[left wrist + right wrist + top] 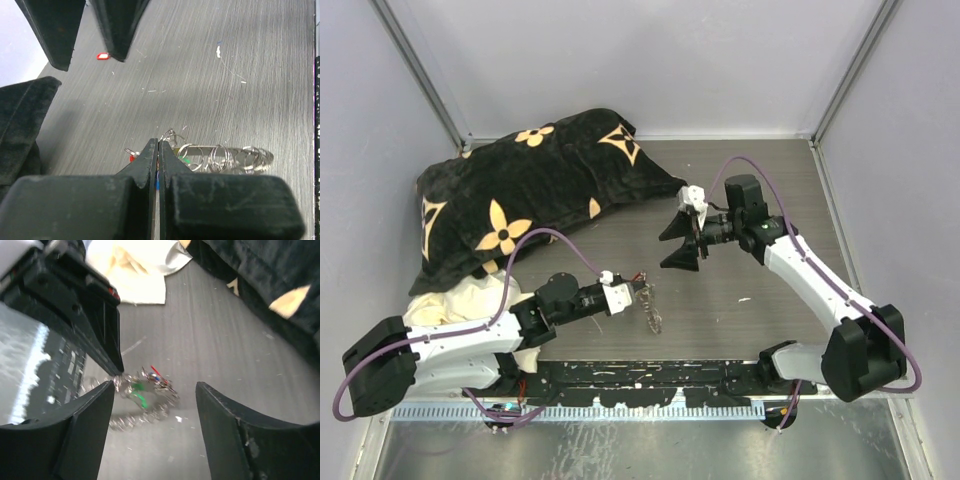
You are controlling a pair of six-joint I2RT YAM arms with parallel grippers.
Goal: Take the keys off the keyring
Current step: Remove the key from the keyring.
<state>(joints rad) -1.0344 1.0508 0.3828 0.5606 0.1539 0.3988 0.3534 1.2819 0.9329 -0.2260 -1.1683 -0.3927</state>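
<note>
Left gripper (632, 292) pinched tight on the keyring (225, 159), coil trailing toward the near edge off its fingertips; right gripper (678, 245) spread wide, hovering well apart, keys (142, 390) lying straight ahead of its fingers.

A dark grey wood-grain table (620, 245) carries a black cushion (540, 190) with tan flower motifs at its far left, a cream cloth (460, 298) by the cushion's near edge, the coiled keyring (652, 310) with its keys (141, 399) near the middle, a small red piece (102, 56) lying apart, and white flecks (744, 299)
</note>
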